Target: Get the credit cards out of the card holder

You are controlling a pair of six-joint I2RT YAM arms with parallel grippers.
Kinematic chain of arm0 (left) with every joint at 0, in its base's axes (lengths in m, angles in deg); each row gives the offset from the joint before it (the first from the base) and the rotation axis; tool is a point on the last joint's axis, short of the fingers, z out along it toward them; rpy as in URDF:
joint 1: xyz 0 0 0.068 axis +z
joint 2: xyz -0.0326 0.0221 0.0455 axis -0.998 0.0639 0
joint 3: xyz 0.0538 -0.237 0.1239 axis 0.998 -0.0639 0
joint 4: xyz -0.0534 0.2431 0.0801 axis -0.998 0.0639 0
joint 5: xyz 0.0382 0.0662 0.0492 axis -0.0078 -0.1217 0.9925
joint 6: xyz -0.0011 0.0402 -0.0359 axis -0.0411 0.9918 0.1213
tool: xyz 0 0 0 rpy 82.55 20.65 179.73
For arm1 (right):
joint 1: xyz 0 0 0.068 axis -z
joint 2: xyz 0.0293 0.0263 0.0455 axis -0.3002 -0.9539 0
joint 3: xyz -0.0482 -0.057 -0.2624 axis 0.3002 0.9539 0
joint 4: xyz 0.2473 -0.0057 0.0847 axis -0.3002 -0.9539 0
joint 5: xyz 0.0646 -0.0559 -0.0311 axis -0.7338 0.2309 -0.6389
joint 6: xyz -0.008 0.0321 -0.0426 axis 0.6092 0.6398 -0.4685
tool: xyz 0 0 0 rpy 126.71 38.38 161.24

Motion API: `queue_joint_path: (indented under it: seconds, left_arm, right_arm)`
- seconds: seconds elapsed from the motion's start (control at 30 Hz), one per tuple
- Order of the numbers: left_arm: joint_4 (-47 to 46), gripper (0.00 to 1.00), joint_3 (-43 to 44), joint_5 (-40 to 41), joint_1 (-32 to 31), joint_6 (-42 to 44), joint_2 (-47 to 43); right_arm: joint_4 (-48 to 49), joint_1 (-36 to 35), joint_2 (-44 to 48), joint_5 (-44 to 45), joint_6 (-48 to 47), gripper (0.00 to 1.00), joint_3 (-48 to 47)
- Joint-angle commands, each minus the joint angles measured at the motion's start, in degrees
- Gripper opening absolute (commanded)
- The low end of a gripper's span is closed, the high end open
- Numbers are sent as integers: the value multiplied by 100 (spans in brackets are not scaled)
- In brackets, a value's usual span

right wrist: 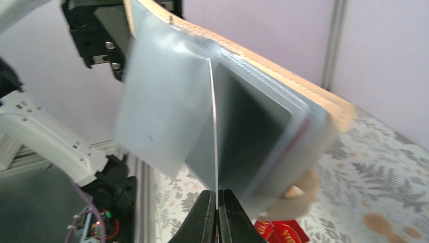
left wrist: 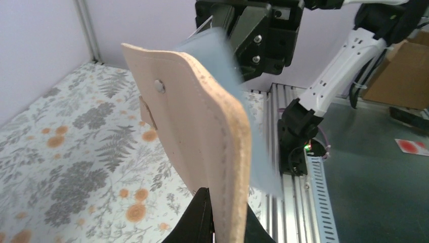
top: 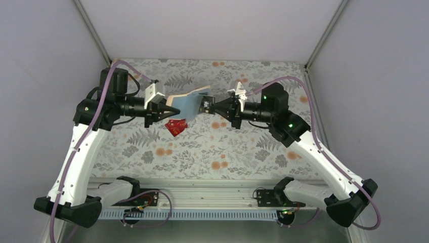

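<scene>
Card holder [top: 188, 104] held aloft; markings on red card [top: 177, 126] unreadable.

A robotics lab test cell. Plain pale-grey panel walls [top: 45, 50] on aluminium posts [top: 92, 30] enclose a floral-printed tabletop [top: 202, 147].

The middle is blocked: the card holder [top: 189, 104] hangs above the table [top: 222, 152], pinched by the left claw [top: 169, 110], while the right claw [top: 207, 107] grips a card. Red credit cards [top: 177, 126] lie just beneath, nearer the left claw. The near stretch of table is open for passing; side walls [top: 45, 76] hem both flanks.
</scene>
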Motion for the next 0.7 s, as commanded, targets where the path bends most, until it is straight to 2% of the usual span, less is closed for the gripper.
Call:
queue_joint_path:
  seconds: [0.0, 0.17, 0.4, 0.53, 0.67]
  left_arm:
    - [-313, 3, 70, 511, 29, -328, -113]
    - [-651, 2, -77, 1650, 57, -708, -130]
    - [-973, 3, -358, 2686, 80, -1005, -74]
    - [-1028, 2, -457, 2758, 85, -1018, -100]
    - [-1041, 2, -441, 2824, 87, -1024, -117]
  right_arm:
    - [-247, 282, 153, 517, 93, 4, -6]
    - [-596, 678, 150, 1106, 406, 4, -43]
    - [-1591, 1102, -418, 2002, 1041, 4, -155]
    - [-1928, 1228, -1265, 1338, 1066, 4, 264]
    - [-1565, 1233, -1996, 700, 1062, 4, 870]
